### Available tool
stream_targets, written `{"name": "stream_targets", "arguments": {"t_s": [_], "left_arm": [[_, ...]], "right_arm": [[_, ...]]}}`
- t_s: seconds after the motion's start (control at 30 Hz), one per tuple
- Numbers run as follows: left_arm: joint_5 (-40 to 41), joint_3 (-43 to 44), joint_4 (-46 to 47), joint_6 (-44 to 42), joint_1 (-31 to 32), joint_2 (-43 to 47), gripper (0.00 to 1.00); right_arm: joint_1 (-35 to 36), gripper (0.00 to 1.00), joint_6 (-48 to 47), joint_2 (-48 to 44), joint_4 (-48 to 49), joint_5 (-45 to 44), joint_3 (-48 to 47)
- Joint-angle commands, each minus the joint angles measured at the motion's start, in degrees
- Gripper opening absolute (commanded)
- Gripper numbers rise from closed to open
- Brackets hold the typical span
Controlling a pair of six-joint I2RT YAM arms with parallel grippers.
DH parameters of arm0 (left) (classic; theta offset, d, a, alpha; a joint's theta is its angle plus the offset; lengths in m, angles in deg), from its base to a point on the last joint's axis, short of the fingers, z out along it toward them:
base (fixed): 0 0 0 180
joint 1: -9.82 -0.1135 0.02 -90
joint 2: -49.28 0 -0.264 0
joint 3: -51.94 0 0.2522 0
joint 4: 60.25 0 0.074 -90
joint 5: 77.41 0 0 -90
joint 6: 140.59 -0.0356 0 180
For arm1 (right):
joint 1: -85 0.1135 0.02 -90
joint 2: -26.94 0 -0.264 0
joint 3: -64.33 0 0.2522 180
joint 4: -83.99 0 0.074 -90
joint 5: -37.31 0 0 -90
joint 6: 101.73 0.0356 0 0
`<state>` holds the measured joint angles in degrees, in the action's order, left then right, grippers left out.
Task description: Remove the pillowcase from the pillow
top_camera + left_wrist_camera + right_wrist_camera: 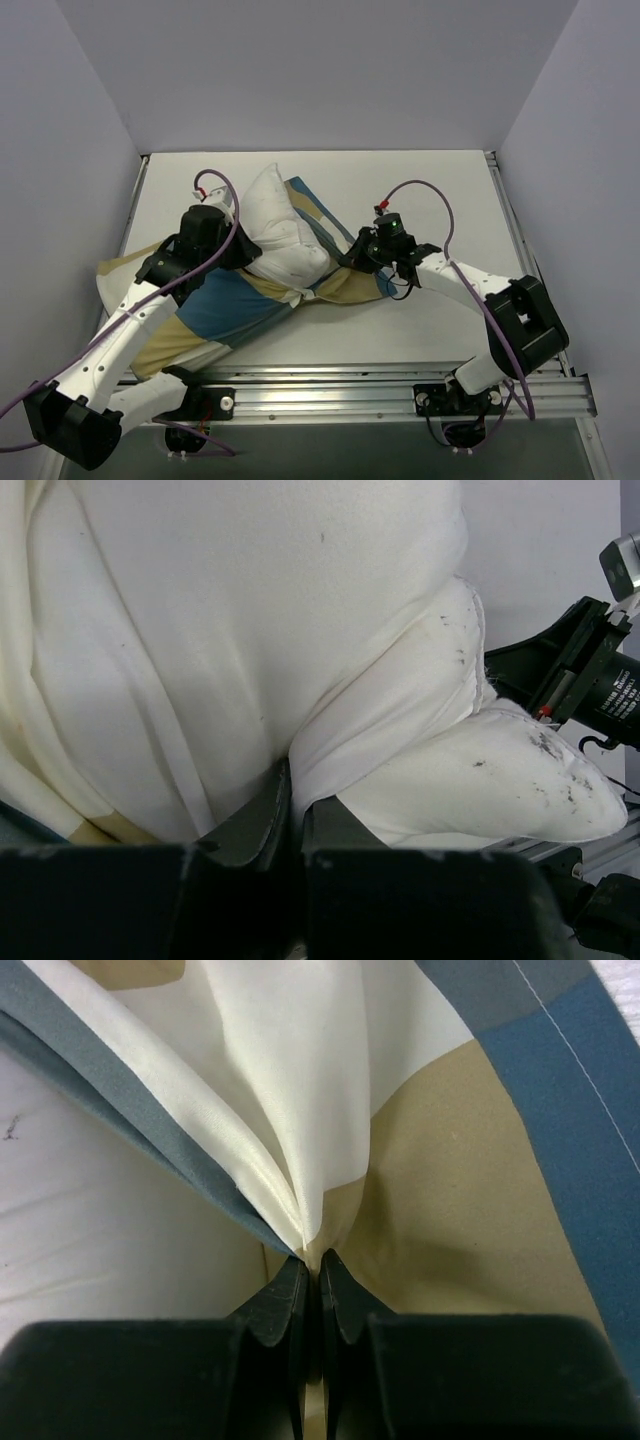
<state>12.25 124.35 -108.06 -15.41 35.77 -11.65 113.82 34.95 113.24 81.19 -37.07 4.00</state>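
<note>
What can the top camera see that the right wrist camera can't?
Only the top camera shows the whole scene: the table, the left tool against the white pillow, and the pillowcase spread toward the near left. Only the right wrist camera shows, up close, the right tool pinched shut on a fold of the checked fabric. Both show the pillowcase's blue and tan blocks.

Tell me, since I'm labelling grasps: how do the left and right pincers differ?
The left pincer pinches the plump plain white stuffed pillow; the right pincer pinches the thin teal, tan and white checked pillowcase. Left works from the pillow's left, right from its right. Both are shut.
</note>
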Motion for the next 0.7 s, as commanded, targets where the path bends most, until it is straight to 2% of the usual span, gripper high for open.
{"name": "stream_targets", "arguments": {"t_s": [0.0, 0.07, 0.1, 0.13, 0.23, 0.27, 0.4, 0.43, 0.5, 0.53, 0.57, 0.67], "left_arm": [[6.5, 1.2, -11.9, -5.0, -4.8, 3.8, 0.02], [-0.4, 0.2, -4.9, -4.0, -4.7, 3.5, 0.02], [-3.0, 0.0, -2.5, -3.4, -4.5, 3.0, 0.02], [-4.4, 0.1, 1.7, -2.8, -3.5, 2.2, 0.02], [-4.3, 4.2, 6.3, -3.4, 1.4, -3.1, 0.05], [-2.7, 5.9, 6.9, -4.8, 3.0, -7.0, 0.07], [-0.4, 17.1, 7.6, -7.2, 9.3, -16.6, 0.27], [-0.2, 20.8, 8.0, -7.3, 10.2, -17.8, 0.39], [0.3, 23.0, 8.6, -7.0, 12.0, -19.5, 0.55], [2.5, 23.7, 9.0, -6.8, 12.3, -19.2, 0.77], [3.6, 23.6, 8.9, -5.9, 12.6, -18.4, 0.85], [9.6, 20.7, 5.9, -2.8, 13.5, -13.8, 0.97]], "right_arm": [[-11.0, 0.0, -11.2, -0.2, -9.4, -23.1, 3.5], [-9.9, 0.0, -13.2, -1.7, -7.7, -18.3, 3.3], [-9.2, 0.05, -13.4, -2.6, -7.7, -16.3, 3.1], [-8.6, 0.18, -13.5, -3.8, -8.1, -16.2, 2.7], [-6.8, 0.37, -14.0, -9.7, -11.0, -16.8, 0.2], [-6.7, 0.4, -14.2, -12.9, -14.4, -17.5, -0.7], [-6.7, 0.57, -16.3, -19.1, -21.1, -22.0, -6.2], [-6.6, 0.63, -17.3, -20.0, -22.0, -22.7, -8.3], [-6.4, 0.68, -18.5, -22.6, -23.9, -22.3, -9.9], [-6.3, 0.74, -20.0, -23.2, -24.1, -21.5, -10.5], [-6.1, 0.76, -20.7, -24.2, -23.7, -18.6, -11.3], [-5.3, 0.84, -22.8, -23.7, -21.9, -11.0, -11.6]]}}
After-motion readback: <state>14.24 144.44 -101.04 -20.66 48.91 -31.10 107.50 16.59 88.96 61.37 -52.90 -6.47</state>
